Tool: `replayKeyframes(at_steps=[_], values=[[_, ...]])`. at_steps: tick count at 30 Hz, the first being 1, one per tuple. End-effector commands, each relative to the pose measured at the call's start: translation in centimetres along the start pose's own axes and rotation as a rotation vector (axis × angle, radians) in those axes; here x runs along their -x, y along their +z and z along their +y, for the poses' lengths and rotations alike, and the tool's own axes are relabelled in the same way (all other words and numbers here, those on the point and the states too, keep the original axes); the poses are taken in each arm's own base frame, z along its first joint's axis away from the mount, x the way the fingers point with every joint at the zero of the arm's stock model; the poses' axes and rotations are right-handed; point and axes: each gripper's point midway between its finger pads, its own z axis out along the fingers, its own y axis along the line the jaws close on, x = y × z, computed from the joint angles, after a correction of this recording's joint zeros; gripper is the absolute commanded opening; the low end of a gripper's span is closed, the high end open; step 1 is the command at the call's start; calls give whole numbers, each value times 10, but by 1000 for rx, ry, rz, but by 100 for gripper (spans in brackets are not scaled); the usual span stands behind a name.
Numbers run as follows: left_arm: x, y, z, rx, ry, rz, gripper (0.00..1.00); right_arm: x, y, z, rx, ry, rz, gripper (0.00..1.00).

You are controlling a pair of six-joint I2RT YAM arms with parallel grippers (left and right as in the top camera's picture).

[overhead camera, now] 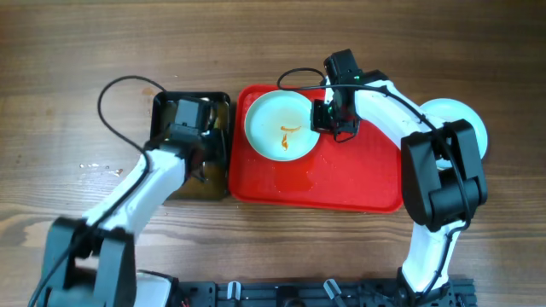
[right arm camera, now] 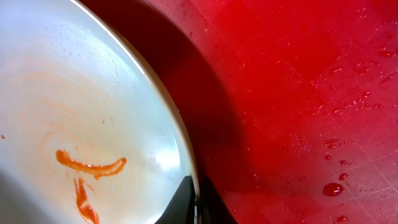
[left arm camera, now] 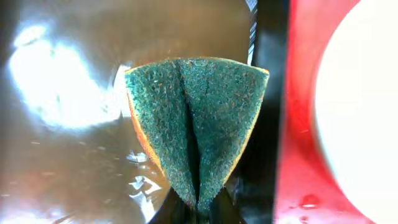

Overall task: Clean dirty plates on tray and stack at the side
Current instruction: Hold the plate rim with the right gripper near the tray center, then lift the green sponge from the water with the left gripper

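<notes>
A pale plate (overhead camera: 280, 126) with an orange sauce smear (right arm camera: 87, 168) lies on the left part of the red tray (overhead camera: 358, 183). My right gripper (overhead camera: 326, 115) is shut on the plate's right rim (right arm camera: 186, 163), one finger on each side (right arm camera: 197, 202). Another pale plate (overhead camera: 465, 115) lies on the table to the right of the tray, partly hidden by my right arm. My left gripper (overhead camera: 194, 128) is shut on a folded green sponge (left arm camera: 198, 124) over the black basin (overhead camera: 217, 104); the fingertips (left arm camera: 199, 208) pinch its lower end.
The black basin stands directly left of the tray and holds brownish water (left arm camera: 68, 155). Water drops (right arm camera: 333, 188) lie on the tray's textured surface. The tray's edge and the plate show at the right of the left wrist view (left arm camera: 298, 124).
</notes>
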Motion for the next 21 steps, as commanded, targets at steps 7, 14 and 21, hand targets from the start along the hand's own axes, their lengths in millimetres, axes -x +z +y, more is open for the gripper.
replayKeyframes(at_steps=[7,14,21], values=[[31,-38,-3,-29,22,-152,4,-12,11,-13,-56,-10,41,4],[44,-47,-7,-45,37,-211,4,-12,11,-14,-57,-10,43,4],[60,-56,-9,-50,31,-288,4,-12,11,-14,-57,-10,44,4]])
